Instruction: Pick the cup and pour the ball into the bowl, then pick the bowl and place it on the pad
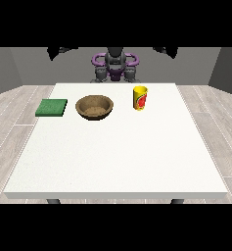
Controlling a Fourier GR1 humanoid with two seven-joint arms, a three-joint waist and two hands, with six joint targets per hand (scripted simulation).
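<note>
We judge that the first step, taking the cup [140, 98], has not begun. Both arms are raised wide: the robot hand at the view's right [167, 51] and the robot hand at the view's left [57, 51] show as dark shapes, and we cannot tell how their fingers lie. The cup stands upright on the counter [117, 157], long axis vertical, mouth upward, well below and nearer the right-side robot hand. Next, that hand must descend to it. The bowl [94, 107] sits beside it, the pad [52, 107] beyond.
</note>
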